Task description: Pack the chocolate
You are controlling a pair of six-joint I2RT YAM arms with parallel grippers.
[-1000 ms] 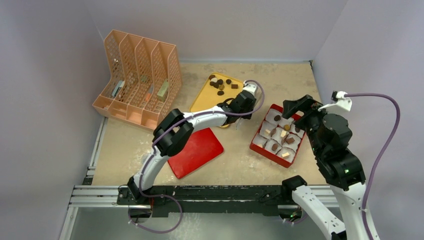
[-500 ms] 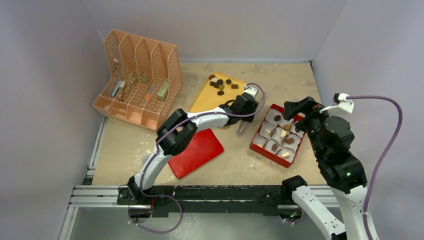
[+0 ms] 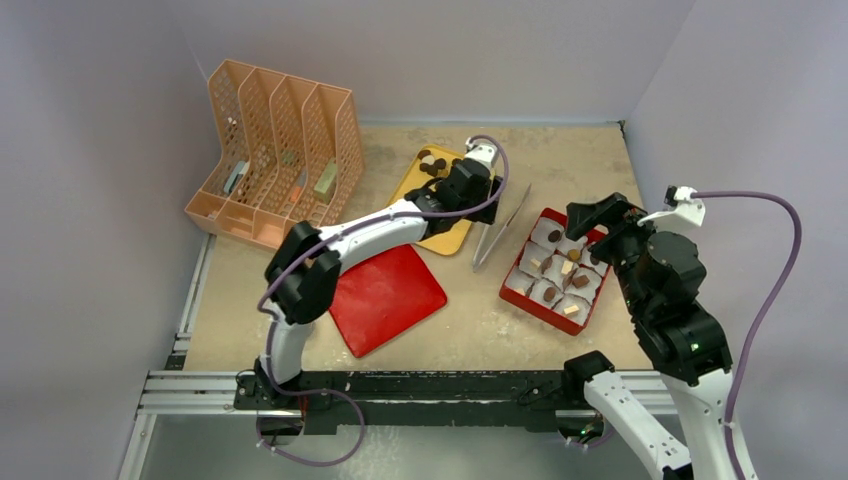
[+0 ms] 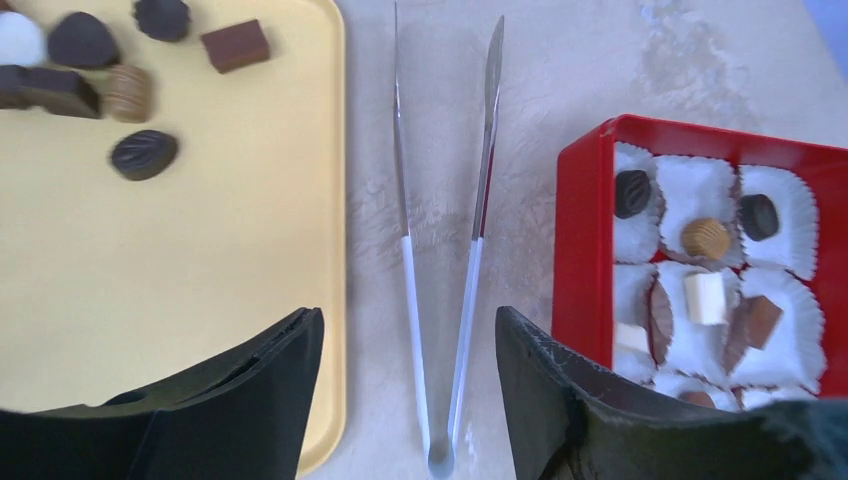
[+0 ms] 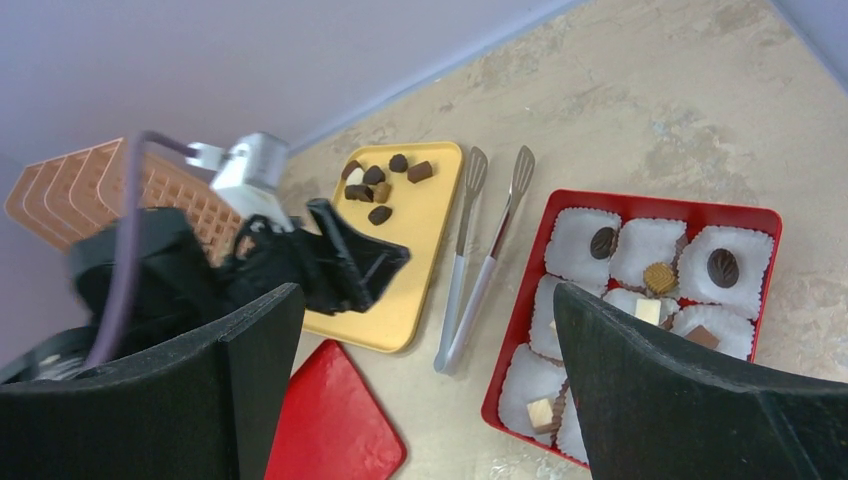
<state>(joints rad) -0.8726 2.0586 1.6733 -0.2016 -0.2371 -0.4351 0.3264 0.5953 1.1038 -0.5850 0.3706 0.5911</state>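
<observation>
Loose chocolates [image 3: 432, 163] lie at the far end of the yellow tray [image 3: 440, 235]; in the left wrist view they are dark rounds and blocks [image 4: 143, 154]. More pieces sit in white paper cups in the red box [image 3: 515, 290], which also shows in the left wrist view [image 4: 578, 250] and the right wrist view [image 5: 640, 205]. Metal tongs [image 3: 500, 228] lie flat on the table between tray and box. My left gripper [image 3: 462, 195] hangs open and empty above the tray's right edge, with the tongs [image 4: 440, 300] below between its fingers. My right gripper [image 3: 598, 215] is open and empty above the box's far side.
A red lid [image 3: 385, 297] lies on the table in front of the tray. An orange file rack [image 3: 275, 160] stands at the back left. Walls close the table at the back and both sides.
My left gripper has risen higher above the tray's right edge. The tongs now lie in full view on the table. The right arm has not moved.
</observation>
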